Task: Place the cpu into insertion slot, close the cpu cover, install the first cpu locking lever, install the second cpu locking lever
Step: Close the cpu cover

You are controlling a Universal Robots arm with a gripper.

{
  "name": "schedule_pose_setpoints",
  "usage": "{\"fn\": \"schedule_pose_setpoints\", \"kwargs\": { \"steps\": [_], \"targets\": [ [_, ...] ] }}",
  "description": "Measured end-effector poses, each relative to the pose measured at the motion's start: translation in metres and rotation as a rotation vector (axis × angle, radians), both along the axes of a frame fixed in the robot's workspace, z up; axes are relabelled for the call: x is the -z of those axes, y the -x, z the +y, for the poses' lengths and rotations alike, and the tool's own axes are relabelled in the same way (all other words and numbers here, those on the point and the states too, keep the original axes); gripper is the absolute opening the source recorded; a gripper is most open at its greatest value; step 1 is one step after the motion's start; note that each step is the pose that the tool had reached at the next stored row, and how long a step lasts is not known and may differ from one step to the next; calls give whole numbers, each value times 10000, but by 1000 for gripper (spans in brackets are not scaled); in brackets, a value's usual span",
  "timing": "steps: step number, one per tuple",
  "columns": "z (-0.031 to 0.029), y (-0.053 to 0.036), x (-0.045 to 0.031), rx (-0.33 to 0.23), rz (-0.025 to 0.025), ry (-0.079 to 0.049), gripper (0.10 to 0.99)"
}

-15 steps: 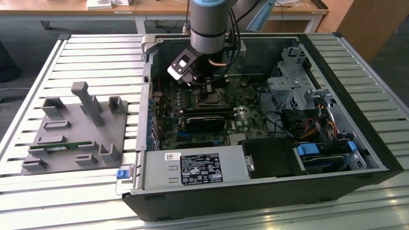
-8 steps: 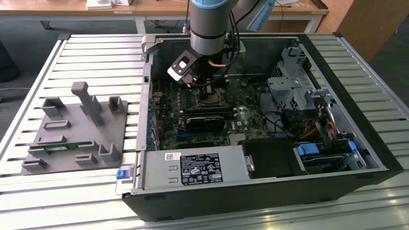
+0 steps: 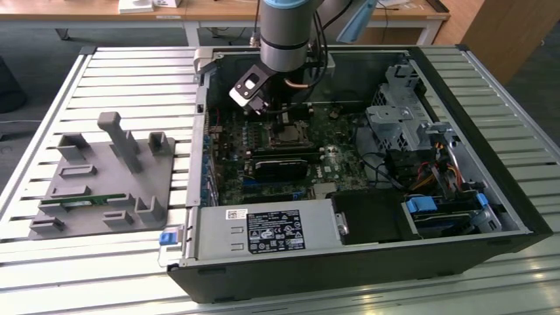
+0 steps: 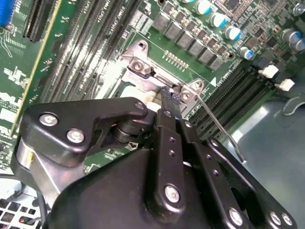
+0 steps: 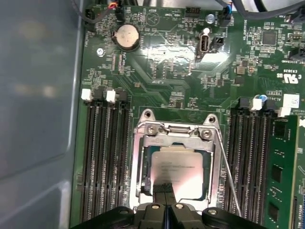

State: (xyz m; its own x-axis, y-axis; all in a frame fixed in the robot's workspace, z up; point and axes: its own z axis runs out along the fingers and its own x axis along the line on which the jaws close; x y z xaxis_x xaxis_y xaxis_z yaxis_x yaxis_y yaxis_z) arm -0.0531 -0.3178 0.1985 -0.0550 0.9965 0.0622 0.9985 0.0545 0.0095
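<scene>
- Arm (image 3: 287, 33) reaching steeply down from above into the open computer case (image 3: 350, 279), over the motherboard (image 5: 167, 62).
- Gripper (image 3: 280, 121) low over the board, right at the socket, with the wrist tipped slightly to one side.
- Fingers (image 5: 161, 192) pressed together in the first wrist view, with no gap along their seam.
- Tips set at the edge of the cpu (image 5: 178, 167), where the chip meets its frame; actual contact hard to judge.
- Cpu seated flat in the insertion slot (image 5: 148, 162), dull silver-tan top facing up.
- Cpu cover (image 5: 174, 139) lying flat around the chip, which shows through its square window; a screw at each corner of one edge.
- Thin wire locking lever (image 5: 228, 176) running along one side of the socket, between it and a bank of memory slots (image 5: 252, 162); in the second wrist view it looks lifted clear of the board, bent end free.
- Coin battery (image 5: 127, 36) farther up the board.
- Outside the case, at the exterior view's left, a grey fixture (image 3: 101, 177) on the slatted table (image 3: 79, 262).
</scene>
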Motion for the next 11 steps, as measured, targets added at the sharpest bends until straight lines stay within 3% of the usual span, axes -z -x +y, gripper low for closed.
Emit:
{"fn": "schedule_pose_setpoints", "kwargs": {
  "steps": [11],
  "targets": [
    [10,0,-128,-1,-3,-11,106]
  ]
}}
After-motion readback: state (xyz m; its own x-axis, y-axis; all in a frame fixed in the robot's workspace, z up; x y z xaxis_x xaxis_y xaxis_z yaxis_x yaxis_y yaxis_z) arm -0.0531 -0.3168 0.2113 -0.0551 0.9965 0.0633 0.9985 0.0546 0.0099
